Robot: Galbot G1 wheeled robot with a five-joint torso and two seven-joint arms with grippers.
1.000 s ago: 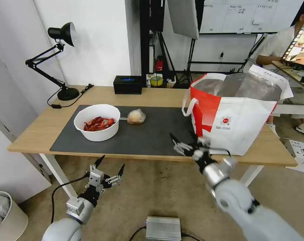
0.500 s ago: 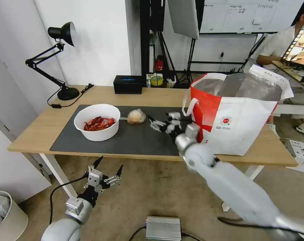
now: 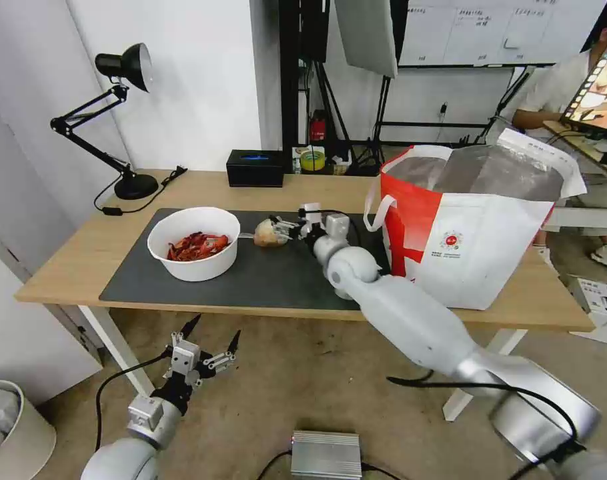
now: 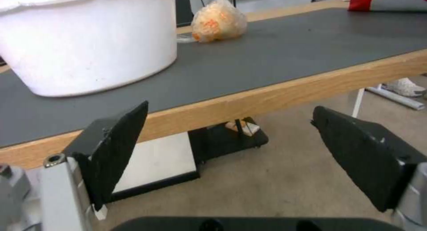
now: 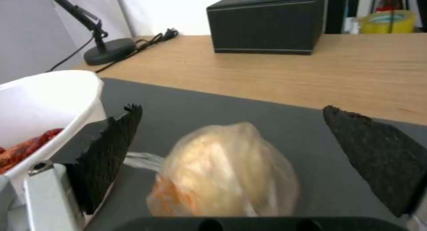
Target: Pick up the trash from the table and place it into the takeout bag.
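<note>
1. The left claw hung low in front of the surface, below its front edge, its jaws spread wide and empty.
2. The right claw reached over the mat with its jaws wide, one on either side of the small bag, and nothing was gripped.
3. The small bag lay on the mat just beside the bowl, with a loose film tail pointing toward the bowl.
4. It looked light and soft: thin clear film around a beige lump that would likely give under pressure. The film seemed slippery, so a pinch on the film alone might slide off.
5. The best hold appeared to be across the middle of the lump, closing gently until the jaws seated.
6. The bowl, holding red shells, looked stiffer and heavier; tilting it could spill the shells, so a rim hold would need it kept level.
7. The takeout bag stood open on the robot's right end of the surface, its foil mouth facing up.
8. Farthest off, a black box sat by the back edge.
</note>
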